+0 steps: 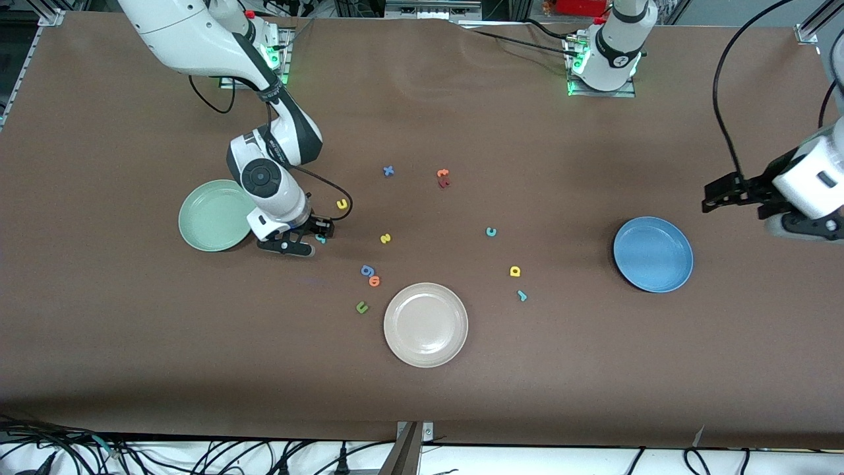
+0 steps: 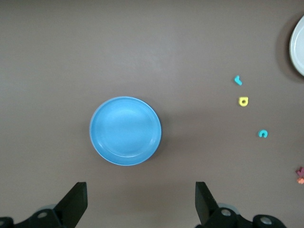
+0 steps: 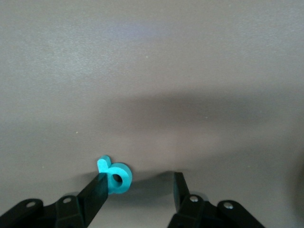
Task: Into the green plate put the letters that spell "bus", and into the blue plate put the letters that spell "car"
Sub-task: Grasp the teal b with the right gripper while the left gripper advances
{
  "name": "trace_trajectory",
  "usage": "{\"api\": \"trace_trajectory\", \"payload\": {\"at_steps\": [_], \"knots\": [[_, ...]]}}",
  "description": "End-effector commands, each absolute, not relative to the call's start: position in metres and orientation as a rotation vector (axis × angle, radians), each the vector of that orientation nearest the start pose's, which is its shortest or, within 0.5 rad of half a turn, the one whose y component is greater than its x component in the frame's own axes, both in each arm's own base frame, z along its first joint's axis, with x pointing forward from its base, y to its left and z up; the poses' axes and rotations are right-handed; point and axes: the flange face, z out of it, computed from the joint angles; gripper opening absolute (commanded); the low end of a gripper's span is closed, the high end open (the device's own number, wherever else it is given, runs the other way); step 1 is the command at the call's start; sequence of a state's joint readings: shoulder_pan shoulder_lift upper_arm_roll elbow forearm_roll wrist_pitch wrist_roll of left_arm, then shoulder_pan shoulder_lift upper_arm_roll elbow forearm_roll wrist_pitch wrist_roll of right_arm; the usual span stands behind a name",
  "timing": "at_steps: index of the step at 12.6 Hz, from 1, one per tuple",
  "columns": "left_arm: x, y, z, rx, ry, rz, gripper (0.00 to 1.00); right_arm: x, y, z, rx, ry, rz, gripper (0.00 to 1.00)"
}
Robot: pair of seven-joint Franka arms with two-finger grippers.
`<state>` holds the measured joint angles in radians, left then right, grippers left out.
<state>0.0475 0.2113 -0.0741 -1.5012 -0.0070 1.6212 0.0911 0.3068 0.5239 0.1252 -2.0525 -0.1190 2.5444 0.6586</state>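
My right gripper (image 1: 310, 239) is low on the table beside the green plate (image 1: 204, 218), its jaws open around the teal "b" (image 1: 320, 238). In the right wrist view the "b" (image 3: 116, 176) touches one finger, and a gap separates it from the other side of the gripper (image 3: 139, 183). The yellow "u" (image 1: 341, 204) and yellow "s" (image 1: 386, 238) lie nearby. The teal "c" (image 1: 490, 231), yellow "a" (image 1: 515, 271) and teal "r" (image 1: 521, 295) lie toward the blue plate (image 1: 653, 254). My left gripper (image 1: 735, 203) is moving, open and empty, high beside the blue plate (image 2: 126, 130).
A cream plate (image 1: 425, 324) sits nearest the front camera. A blue "g" (image 1: 366, 270), orange "o" (image 1: 374, 281) and green "u" (image 1: 361, 307) lie beside it. A blue "x" (image 1: 388, 171) and an orange and red pair (image 1: 443, 178) lie toward the bases.
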Motion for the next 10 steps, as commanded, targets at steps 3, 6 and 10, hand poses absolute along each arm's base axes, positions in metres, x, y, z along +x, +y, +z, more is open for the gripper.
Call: {"api": "trace_trajectory", "payload": {"at_steps": [3,6,10], "knots": [[0.619,-0.032,0.494,-3.14,0.241,0.236,1.0,0.541,0.255,0.178,-3.146,0.227,-0.011,0.66],[0.613,-0.076,0.476,-3.124,0.305,0.263,1.0,0.539,0.257,0.174,-3.144,0.237,-0.008,0.58],[0.603,-0.121,0.416,-3.127,0.407,0.192,1.0,0.541,0.262,0.177,-3.14,0.224,-0.023,0.54]]}}
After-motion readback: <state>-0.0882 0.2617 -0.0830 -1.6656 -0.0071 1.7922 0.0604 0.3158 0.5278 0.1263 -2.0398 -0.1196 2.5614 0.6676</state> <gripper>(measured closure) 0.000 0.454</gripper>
